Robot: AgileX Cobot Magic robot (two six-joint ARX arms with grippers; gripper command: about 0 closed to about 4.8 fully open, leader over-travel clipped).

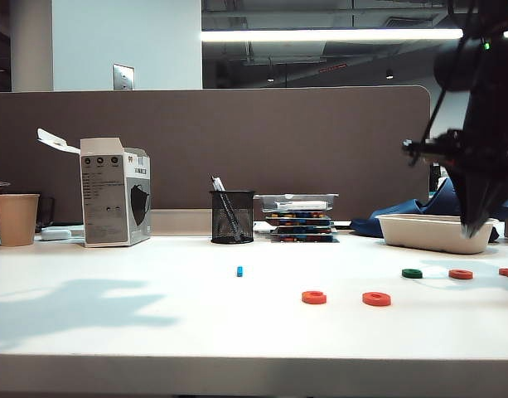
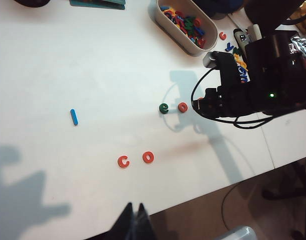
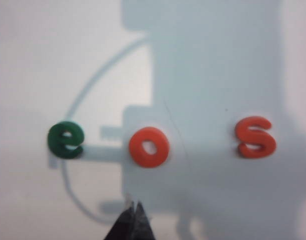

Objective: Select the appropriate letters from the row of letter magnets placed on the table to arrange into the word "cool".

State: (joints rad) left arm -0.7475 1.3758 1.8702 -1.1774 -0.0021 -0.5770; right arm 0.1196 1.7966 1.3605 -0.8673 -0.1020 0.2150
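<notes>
Now, my readout:
Left gripper [image 2: 134, 216]: tips together, hovering over the worktop's [image 1: 154, 332] front edge.
Near pair: red c [image 2: 123, 161], red o [image 2: 148, 157].
Blue bar [image 2: 74, 117]: farther back.
Right gripper [image 3: 133, 214]: tips together, over second red o [image 3: 149, 146], between green e [image 3: 66, 140] and red s [image 3: 255, 136].

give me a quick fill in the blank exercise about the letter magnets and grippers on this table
1. In the right wrist view the right gripper hangs shut above a red-orange o, which lies between a red-orange s and a dark ____ e.
2. The red-orange c lies directly beside another red-orange letter, an ____.
3. The l, lying apart from the other letters, is coloured ____.
4. The left gripper is shut and holds ____.

Missing words: green; o; blue; nothing
</notes>
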